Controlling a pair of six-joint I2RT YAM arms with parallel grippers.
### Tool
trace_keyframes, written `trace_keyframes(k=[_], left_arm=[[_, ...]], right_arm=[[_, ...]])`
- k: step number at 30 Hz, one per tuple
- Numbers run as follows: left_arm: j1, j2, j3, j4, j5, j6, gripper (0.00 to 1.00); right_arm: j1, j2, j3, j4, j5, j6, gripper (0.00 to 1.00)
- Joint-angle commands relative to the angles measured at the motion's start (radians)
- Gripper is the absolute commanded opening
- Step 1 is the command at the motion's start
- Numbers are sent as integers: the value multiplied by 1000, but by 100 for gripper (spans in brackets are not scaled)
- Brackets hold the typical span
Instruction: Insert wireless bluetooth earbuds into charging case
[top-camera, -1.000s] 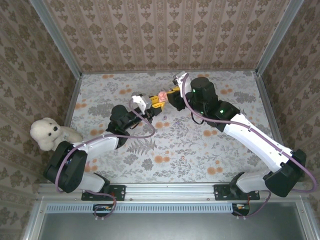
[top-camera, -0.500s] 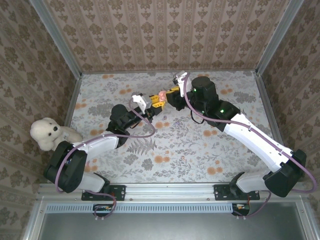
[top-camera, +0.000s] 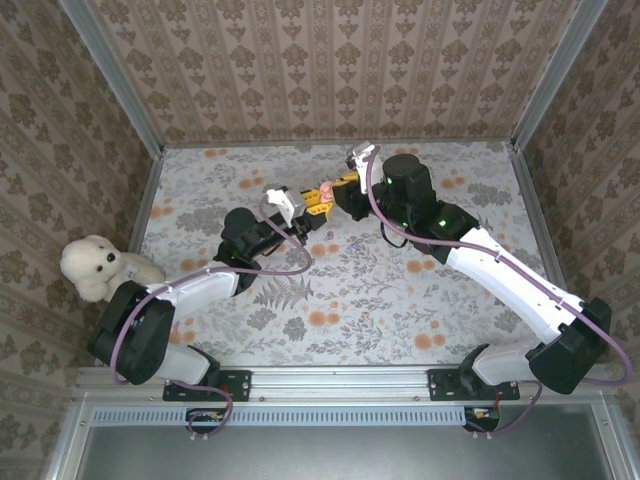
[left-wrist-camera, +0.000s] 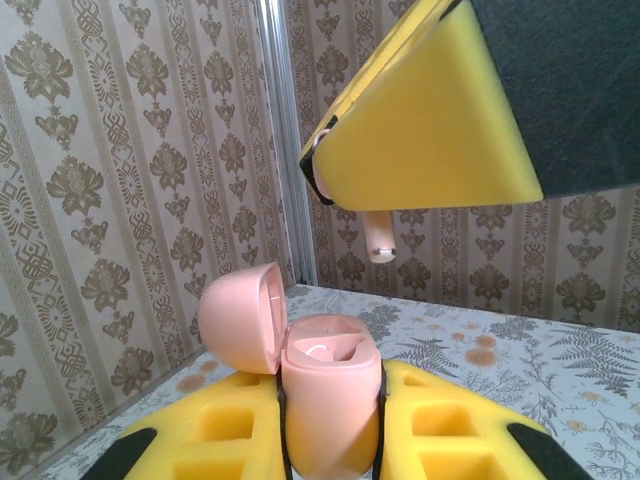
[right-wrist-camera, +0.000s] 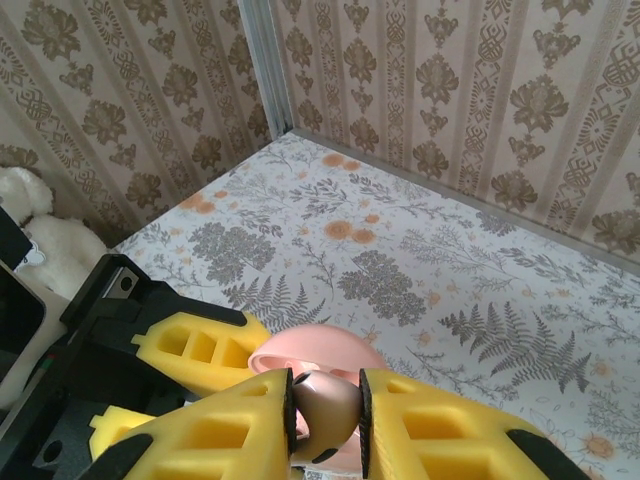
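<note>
The case is pale pink, glossy and rounded. It stands upright with its lid hinged open to the left, and a moulded hollow shows in its open top. It is clamped between the yellow foam fingers of the left gripper, over the far half of the table. The earbud is a duller pink. In the left wrist view its short stem pokes down below a finger of the right gripper, above the case and apart from it. The right gripper grasps the earbud, its two yellow fingers pinched tight on it, with the open lid just beneath

From above, the left arm lies low, stretched from its base forward and to the right, its gripper aimed at the other one. The right arm runs from its base up and to the left, the wrist bent so that its gripper comes at the case from the right. The two grippers meet almost tip to tip. A white bear sits at the table's left edge, well apart from them
</note>
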Motion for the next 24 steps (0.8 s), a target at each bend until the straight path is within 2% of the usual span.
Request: trace_keyframes(k=[1, 24], left_arm=[[-10, 5, 36, 28, 18, -15, 0], [-15, 6, 47, 21, 11, -10, 0]], right_arm=[[-3, 12, -7, 29, 13, -5, 25], [1, 38, -25, 19, 41, -18, 24]])
